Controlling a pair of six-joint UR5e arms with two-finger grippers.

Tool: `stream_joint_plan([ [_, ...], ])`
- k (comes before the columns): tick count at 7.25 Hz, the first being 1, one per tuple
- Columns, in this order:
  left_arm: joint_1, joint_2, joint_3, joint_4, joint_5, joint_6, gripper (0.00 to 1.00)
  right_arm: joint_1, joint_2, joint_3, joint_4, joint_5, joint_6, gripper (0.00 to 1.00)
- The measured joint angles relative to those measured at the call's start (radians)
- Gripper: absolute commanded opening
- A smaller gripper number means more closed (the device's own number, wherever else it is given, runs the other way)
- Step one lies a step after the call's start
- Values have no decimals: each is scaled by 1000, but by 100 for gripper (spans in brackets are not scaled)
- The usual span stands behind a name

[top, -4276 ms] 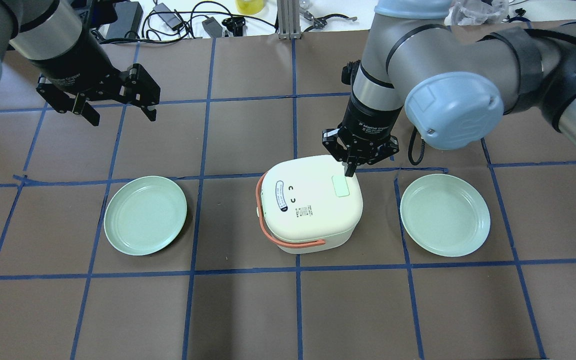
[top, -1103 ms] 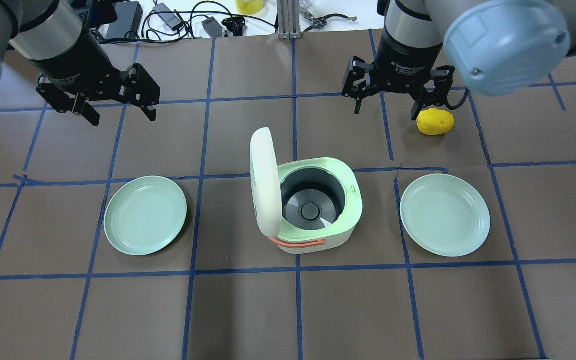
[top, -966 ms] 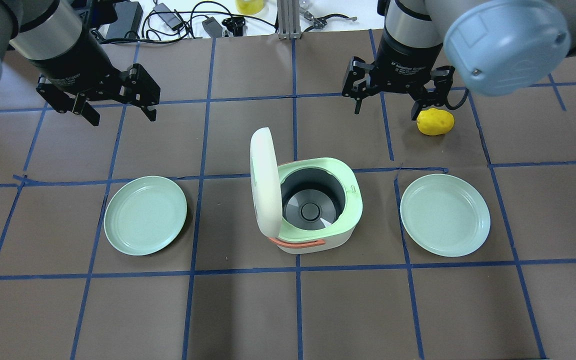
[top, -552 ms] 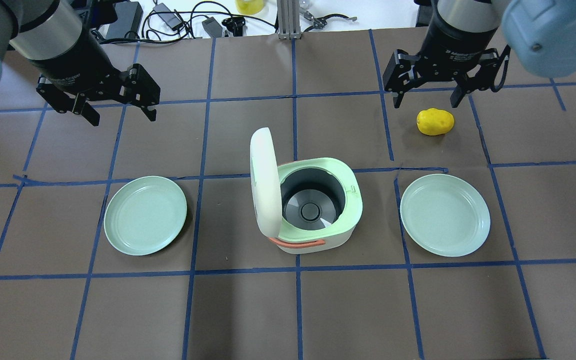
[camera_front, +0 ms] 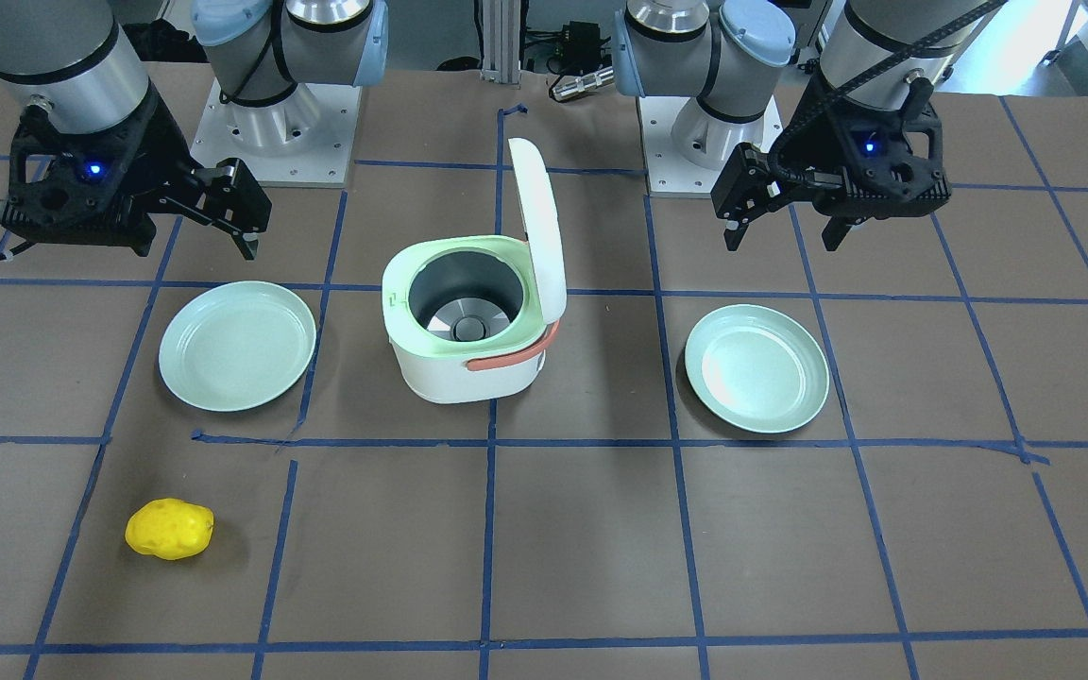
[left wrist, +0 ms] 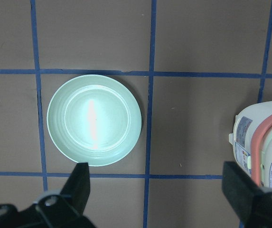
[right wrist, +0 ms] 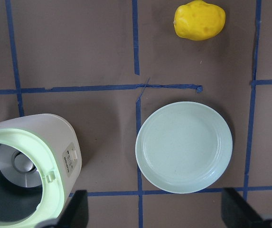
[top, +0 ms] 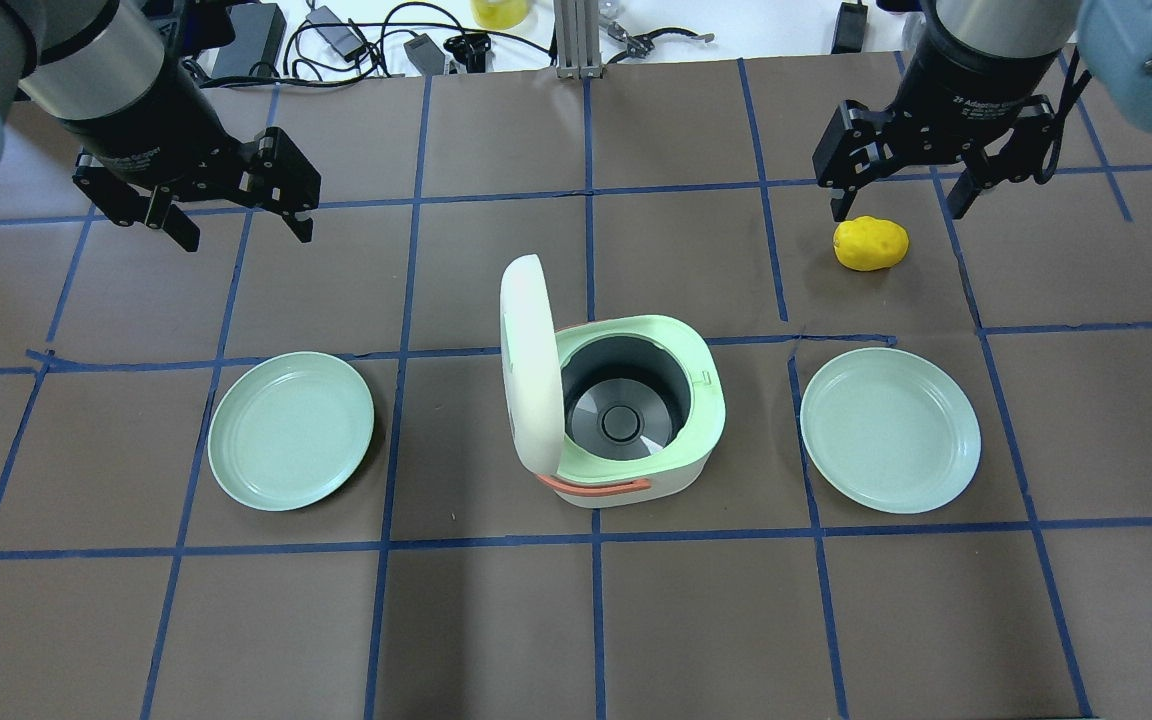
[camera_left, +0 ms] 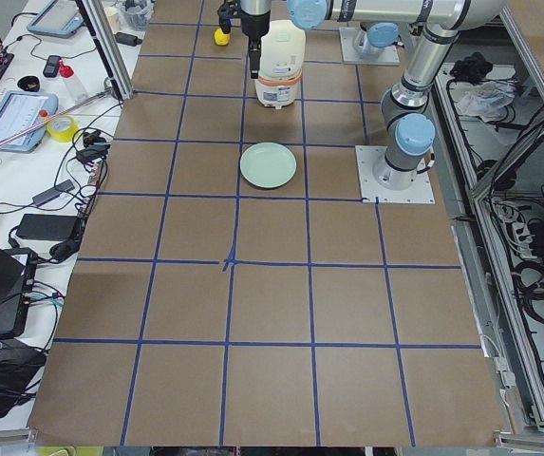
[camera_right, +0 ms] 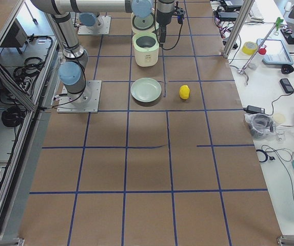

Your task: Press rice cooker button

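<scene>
The white rice cooker [top: 636, 470] stands at the table's middle with its lid [top: 526, 365] swung up and the grey inner pot [top: 623, 405] showing. It also shows in the front view [camera_front: 464, 364]. The lid's green button is hidden. My right gripper [top: 898, 211] is open and empty, raised well off to the cooker's right; its wrist view shows the cooker [right wrist: 55, 142] at lower left. My left gripper [top: 244, 236] is open and empty, raised at the far left, away from the cooker.
A pale green plate [top: 291, 430] lies left of the cooker and another [top: 891, 430] lies right of it. A yellow potato-like object [top: 871, 243] lies beyond the right plate. Cables and tools lie past the table's far edge.
The right gripper was shut with its tip at the closed lid's green button. The lid then sprang open. The right gripper lifted away to the right and opened. The left arm has not moved.
</scene>
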Motion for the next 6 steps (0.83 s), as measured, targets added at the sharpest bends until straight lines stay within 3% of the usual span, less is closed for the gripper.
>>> stream_joint_plan([
  [6, 0, 0, 0, 0, 0, 0, 100, -1, -7, 0, 21, -20, 2, 100],
])
